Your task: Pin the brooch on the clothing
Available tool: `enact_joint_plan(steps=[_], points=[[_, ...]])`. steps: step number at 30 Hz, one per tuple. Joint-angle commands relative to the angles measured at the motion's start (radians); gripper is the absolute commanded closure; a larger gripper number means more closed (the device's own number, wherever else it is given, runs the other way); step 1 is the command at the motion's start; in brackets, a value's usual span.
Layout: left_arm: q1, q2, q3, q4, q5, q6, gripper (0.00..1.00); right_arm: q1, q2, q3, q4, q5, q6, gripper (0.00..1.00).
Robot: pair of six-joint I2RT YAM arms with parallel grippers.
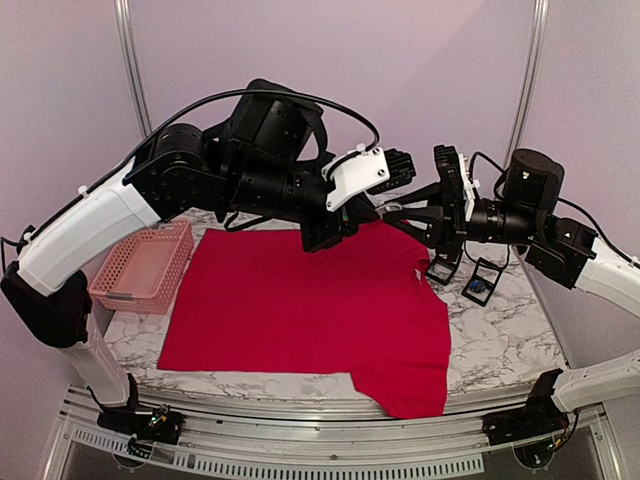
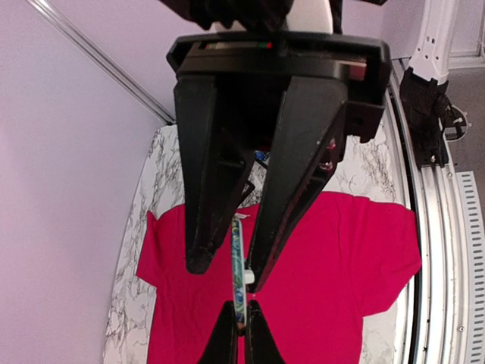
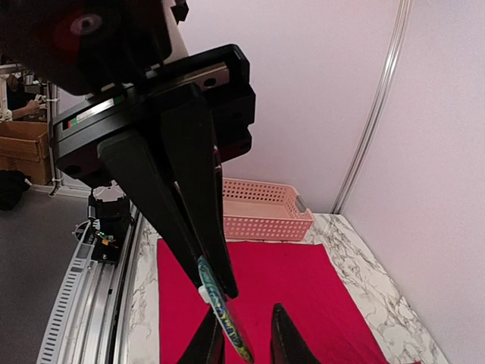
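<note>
The red T-shirt [image 1: 310,300] lies flat on the marble table, neck to the right; it also shows in the left wrist view [image 2: 341,258] and the right wrist view [image 3: 295,280]. Both grippers meet in the air above its neck end. My left gripper [image 2: 241,307] is shut on the lower edge of the brooch [image 2: 239,265], a round blue-green disc seen edge on with a white clip on its back. My right gripper [image 3: 246,318] is open, with the brooch [image 3: 227,318] between its fingers, against the left one. In the top view the brooch shows as a small pale shape between the grippers.
A pink plastic basket [image 1: 145,265] stands at the table's left edge, beside the shirt's hem. Two small black stands [image 1: 462,272] sit on the marble right of the neck, one with a blue item [image 1: 478,287]. Metal rails run along the front edge.
</note>
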Motion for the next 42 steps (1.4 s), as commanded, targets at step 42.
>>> enact_joint_plan(steps=[42], points=[[-0.113, -0.047, -0.122, 0.107, -0.192, 0.168, 1.00, -0.006, -0.141, -0.064, -0.094, -0.049, -0.089, 0.69]])
